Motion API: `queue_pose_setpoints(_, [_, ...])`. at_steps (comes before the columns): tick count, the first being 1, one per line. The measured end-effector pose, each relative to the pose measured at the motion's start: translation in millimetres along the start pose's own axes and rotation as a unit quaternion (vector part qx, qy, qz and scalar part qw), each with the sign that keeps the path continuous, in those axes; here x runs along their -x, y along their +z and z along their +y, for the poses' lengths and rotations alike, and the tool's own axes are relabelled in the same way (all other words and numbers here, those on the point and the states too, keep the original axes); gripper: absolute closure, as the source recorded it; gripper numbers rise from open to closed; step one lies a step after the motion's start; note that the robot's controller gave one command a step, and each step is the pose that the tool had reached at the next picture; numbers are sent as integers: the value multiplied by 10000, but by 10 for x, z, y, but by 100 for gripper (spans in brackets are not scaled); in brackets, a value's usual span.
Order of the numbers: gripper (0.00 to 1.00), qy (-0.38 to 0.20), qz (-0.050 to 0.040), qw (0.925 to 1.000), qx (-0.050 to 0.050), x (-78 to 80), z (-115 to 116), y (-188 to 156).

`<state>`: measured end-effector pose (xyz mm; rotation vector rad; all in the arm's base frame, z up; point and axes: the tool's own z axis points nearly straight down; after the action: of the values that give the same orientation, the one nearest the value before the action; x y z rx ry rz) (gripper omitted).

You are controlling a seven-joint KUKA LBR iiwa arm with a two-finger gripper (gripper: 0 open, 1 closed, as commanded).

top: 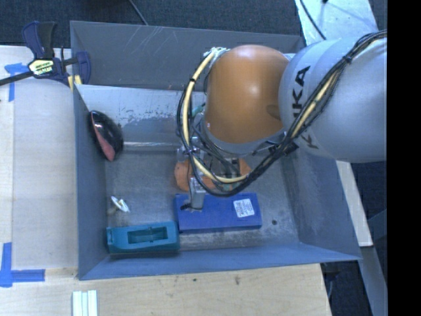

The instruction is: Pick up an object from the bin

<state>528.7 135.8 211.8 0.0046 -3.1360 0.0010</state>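
Along the near wall of the grey bin (230, 259), at the bottom of the view, a teal block (143, 237) with a sunken slot in its top is lying lengthwise toward the left corner. Just beside it on the right, and a little farther in, a flat blue box (227, 214) with a small white label is lying on the bin's floor, its left end close to the teal block's right end, though whether the two are touching I cannot tell. A small white scrap (120, 205) is sitting alone on the bare floor beyond the teal block, apart from everything else. The end effector (195, 205) is hanging down at the left end of the flat blue box, its tip meeting the box's far left corner; whether it is apart or together I cannot tell. Directly behind it an orange round thing (182, 173) is lying just beside the box's far edge, partly hidden under the wrist. Above that the orange cover (243, 94) is hanging over the middle of the bin, with yellow and black cables (191, 97) looping around it, and the silver arm (335, 104) is stretching in from the right. Toward the far left, a dark oval thing (105, 133) with a pinkish face is leaning against the left wall
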Motion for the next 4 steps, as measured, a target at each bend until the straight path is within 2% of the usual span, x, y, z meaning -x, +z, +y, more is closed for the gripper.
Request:
queue_pose_setpoints(1, [0, 16, -42, 10000, 8, 16, -7, -48])
queue_pose_setpoints(2, [0, -287, -62, 9996, 7, -125, -491, 641])
queue_pose_setpoints(3, [0, -463, -10, 9989, 0, -196, -814, 703])
queue_pose_setpoints(4, [0, -356, -50, 9994, 4, -256, -912, 640])
